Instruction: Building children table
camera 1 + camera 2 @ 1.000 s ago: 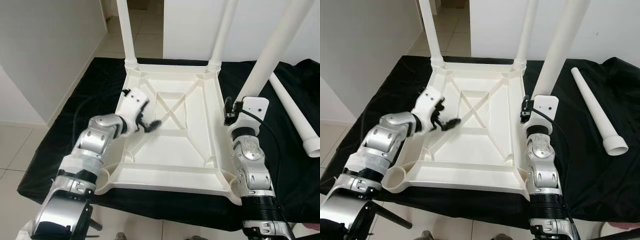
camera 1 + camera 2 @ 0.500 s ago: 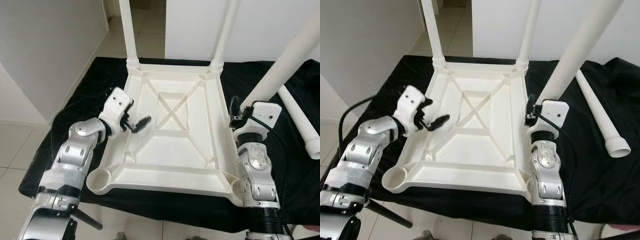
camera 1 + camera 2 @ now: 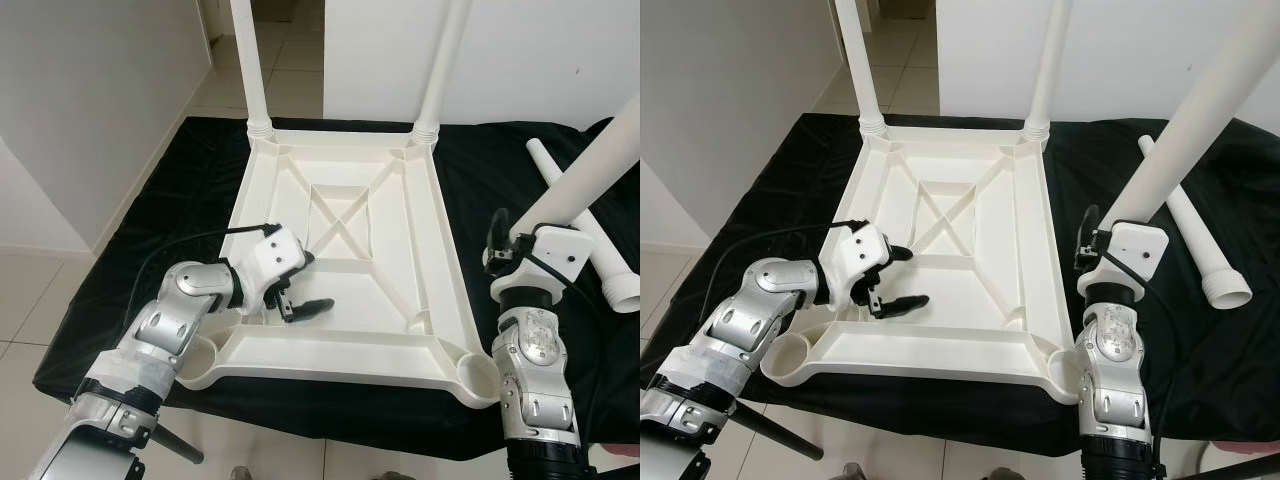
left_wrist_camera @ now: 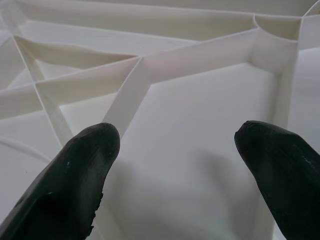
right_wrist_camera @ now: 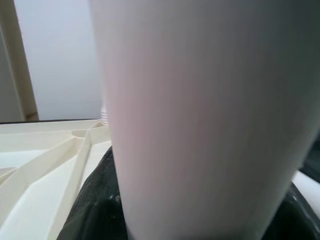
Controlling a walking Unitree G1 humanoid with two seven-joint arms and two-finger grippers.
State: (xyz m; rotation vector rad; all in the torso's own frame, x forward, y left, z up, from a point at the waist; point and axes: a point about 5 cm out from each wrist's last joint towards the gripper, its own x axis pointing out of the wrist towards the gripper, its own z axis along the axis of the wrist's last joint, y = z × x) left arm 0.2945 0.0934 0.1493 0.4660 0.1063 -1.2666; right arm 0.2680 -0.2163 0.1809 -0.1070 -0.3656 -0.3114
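Table top [image 3: 400, 290]: upside down on black cloth [image 3: 190, 180]; two legs upright at far corners.
Left pincer [image 3: 300, 287]: fingers spread wide, empty, over ribbed underside.
Right pincer [image 3: 520, 245]: clamped on tilted leg [image 3: 590, 170], just right of table edge.
Loose leg [image 3: 590, 235]: on cloth beyond it.

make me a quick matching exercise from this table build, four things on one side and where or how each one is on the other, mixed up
Things:
1. left gripper
2. right gripper
3. loose table leg
4. near right corner socket

States:
A. lying flat on the black cloth
B. open, fingers spread above the ribbed underside of the tabletop
C. empty, no leg fitted
D. shut on a white leg held tilted up

Pairs: 1-B, 2-D, 3-A, 4-C
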